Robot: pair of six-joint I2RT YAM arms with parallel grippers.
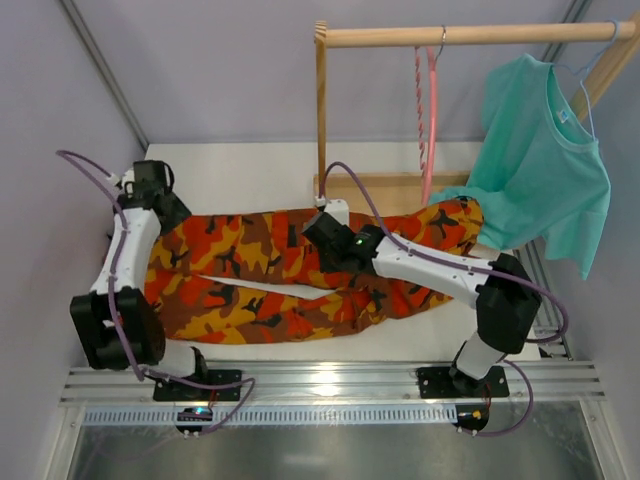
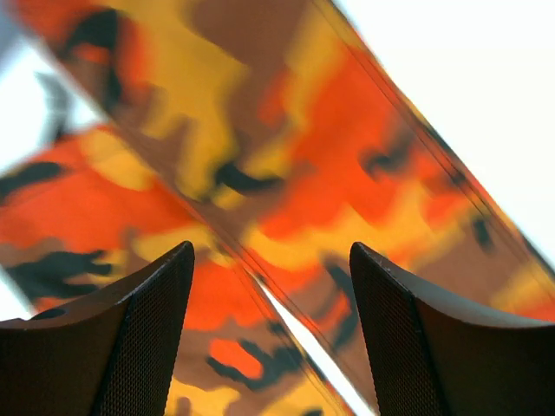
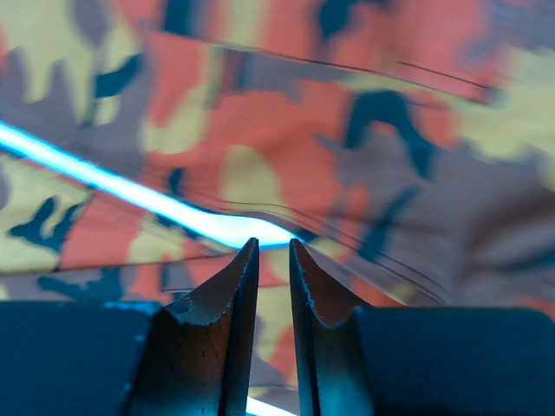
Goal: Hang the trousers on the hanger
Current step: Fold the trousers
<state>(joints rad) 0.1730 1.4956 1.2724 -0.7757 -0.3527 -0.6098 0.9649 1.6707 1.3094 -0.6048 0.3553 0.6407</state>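
Lying flat across the tabletop (image 1: 250, 165), the trousers (image 1: 260, 285) run from 9 o'clock to 3 o'clock in the top view, legs side by side with a thin gap between them, seemingly spread out so that they can be folded or gathered neatly. The left tool (image 2: 270, 251) hovers over the leg ends at 9 o'clock, its jaws wide apart and empty. The right tool (image 3: 274, 247) hangs low over the middle of the cloth, jaws only a slit apart, with nothing visibly pinched. The hanger (image 1: 430, 120) hangs empty from the wooden rail (image 1: 470, 35) at 1 o'clock, beside the teal T-shirt (image 1: 545, 160), so the cloth has yet to be lifted and threaded over its bar.
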